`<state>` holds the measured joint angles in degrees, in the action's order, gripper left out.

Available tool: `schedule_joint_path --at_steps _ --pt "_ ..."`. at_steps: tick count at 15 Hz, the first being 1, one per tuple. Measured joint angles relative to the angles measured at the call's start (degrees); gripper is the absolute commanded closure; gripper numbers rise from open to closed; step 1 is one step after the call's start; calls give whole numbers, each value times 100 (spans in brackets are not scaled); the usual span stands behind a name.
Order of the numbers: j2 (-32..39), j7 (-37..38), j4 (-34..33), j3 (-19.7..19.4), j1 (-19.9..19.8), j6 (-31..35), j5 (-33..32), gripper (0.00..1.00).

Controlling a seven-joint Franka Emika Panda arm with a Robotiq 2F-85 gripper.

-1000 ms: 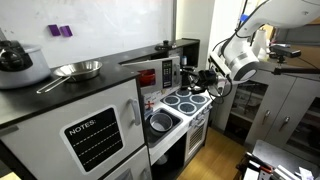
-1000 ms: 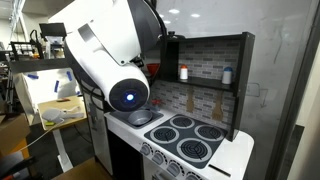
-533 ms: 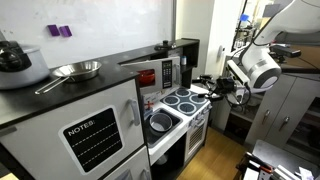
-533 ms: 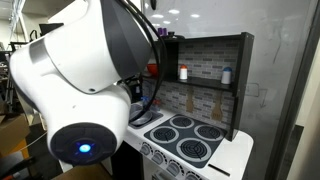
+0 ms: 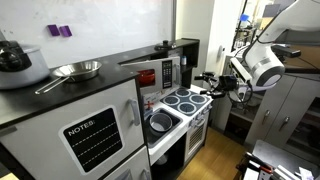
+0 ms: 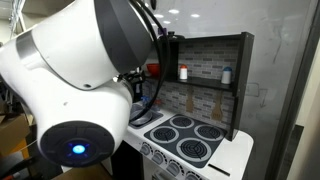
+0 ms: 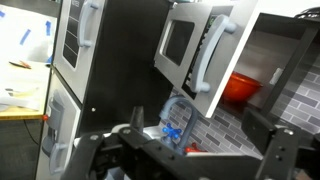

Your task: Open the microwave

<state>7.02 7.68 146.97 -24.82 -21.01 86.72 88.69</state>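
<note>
The toy microwave [image 5: 150, 76] sits under the black counter, left of the stove. In the wrist view its white-framed door [image 7: 185, 45], with a dark window and a white handle, stands swung open, and a red bowl [image 7: 240, 88] shows inside. My gripper [image 5: 207, 83] hangs in front of the stove, to the right of the microwave and apart from it. In the wrist view its dark fingers [image 7: 185, 160] are spread wide and hold nothing. In an exterior view my arm [image 6: 80, 100] hides the microwave.
Stove burners [image 5: 183, 98] [image 6: 190, 135] lie on the white counter, with a sink [image 5: 160, 122] beside them. A grey faucet [image 7: 165, 115] with blue and red knobs stands under the microwave door. The NOTES door [image 5: 95, 140], a pan [image 5: 75, 70] and a pot [image 5: 15, 62] are at the left.
My gripper has drawn back from the microwave front to the right, out in front of the stove. The arm now fills more of an exterior view.
</note>
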Motion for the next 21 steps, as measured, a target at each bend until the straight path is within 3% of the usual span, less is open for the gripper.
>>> schedule_joint_path --at_steps 9,21 --pt "-770 94 -315 168 39 392 -1 0" --pt "-386 95 -943 513 173 464 66 0"
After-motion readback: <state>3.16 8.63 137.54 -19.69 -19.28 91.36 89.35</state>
